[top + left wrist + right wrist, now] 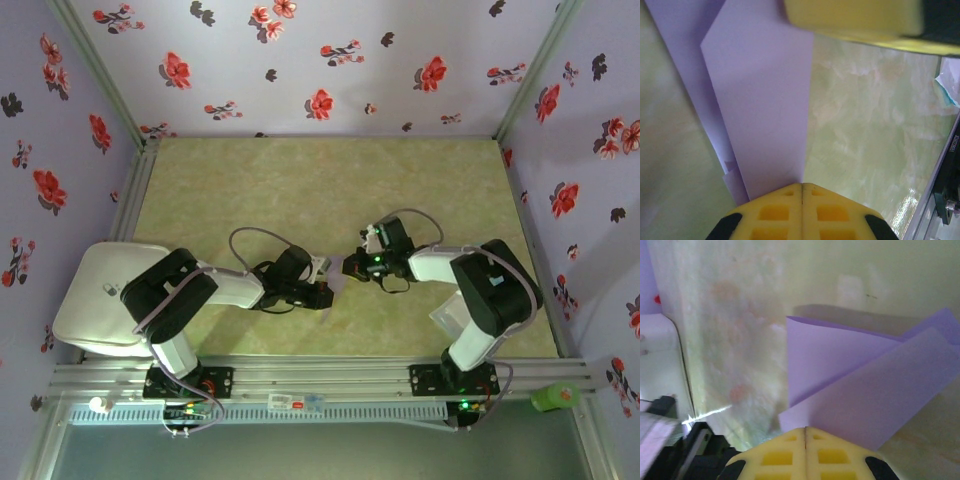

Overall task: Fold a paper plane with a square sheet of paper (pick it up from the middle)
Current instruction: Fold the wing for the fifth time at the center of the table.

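You've got left claw (801, 187) and right claw (805, 431) each pinched shut on opposite ends of the folded sheet (760, 110), over the desk (865, 130), likely to keep the crease aligned.

A white rounded board (100, 295) is laid at the tabletop's left edge, and a green object (555, 397) is seen beyond its near right corner.

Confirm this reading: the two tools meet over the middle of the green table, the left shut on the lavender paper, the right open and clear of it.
Wrong about the right tool: the right wrist view shows it shut on the lavender paper too, not open. The rest stands: the left tool is shut on it.
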